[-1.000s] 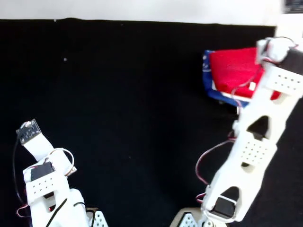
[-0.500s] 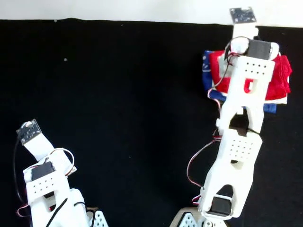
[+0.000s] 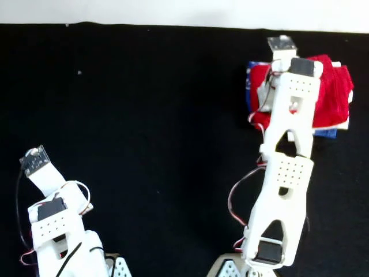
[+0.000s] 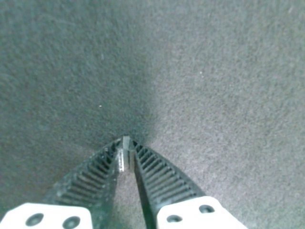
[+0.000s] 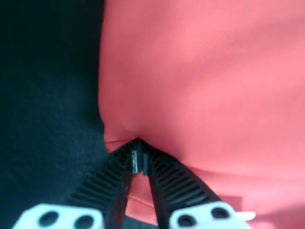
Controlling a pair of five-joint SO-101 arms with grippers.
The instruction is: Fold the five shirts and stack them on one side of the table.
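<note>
The stack of shirts lies at the far right side of the black desk, with a red shirt on top and blue and white edges showing beneath it. The right arm stretches over the stack, and the right pincer is closed, its tips meeting at a dimple in the red cloth near that shirt's edge. The left pincer is also closed, holding nothing, just above bare desk at the near left.
</note>
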